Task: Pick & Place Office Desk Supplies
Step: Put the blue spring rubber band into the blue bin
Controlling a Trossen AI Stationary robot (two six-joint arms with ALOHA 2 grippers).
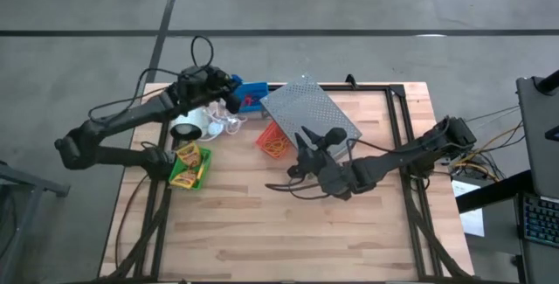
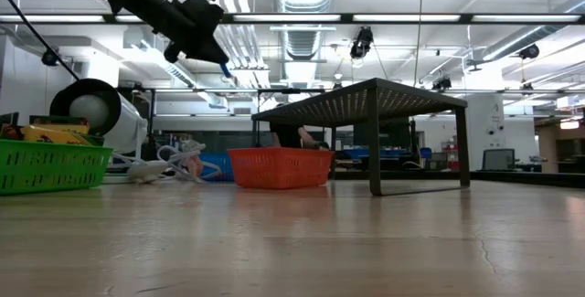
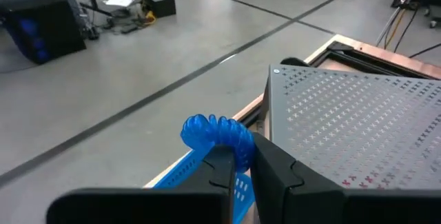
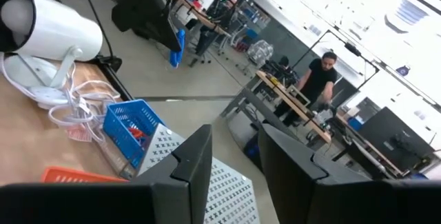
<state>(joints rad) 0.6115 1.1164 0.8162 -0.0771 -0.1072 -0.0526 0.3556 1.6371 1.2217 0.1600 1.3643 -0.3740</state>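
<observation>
At the worktop's left edge sat the green bin [image 1: 189, 169] holding the yellow-and-green crayon boxes [image 1: 186, 155]. The left gripper [image 3: 239, 160] hung above the blue bin [image 1: 251, 97] at the far edge, its fingers pinched narrowly on a blue ring band [image 3: 215, 132]. The red-orange bin [image 1: 272, 139] sat mid-table beside the grey rack [image 1: 309, 109]. The right gripper [image 4: 234, 156] hovered over that bin and the rack's edge, fingers parted, holding nothing.

I see a bright blue ring band [image 3: 215, 133] pinched in my dark left tool [image 3: 241, 176], a blue bin [image 1: 251, 97], a red-orange bin [image 2: 279, 166], a green bin [image 2: 47, 164], a grey perforated rack [image 1: 310, 109], a white lamp [image 4: 52, 24], pale wooden bench [image 1: 288, 223].
</observation>
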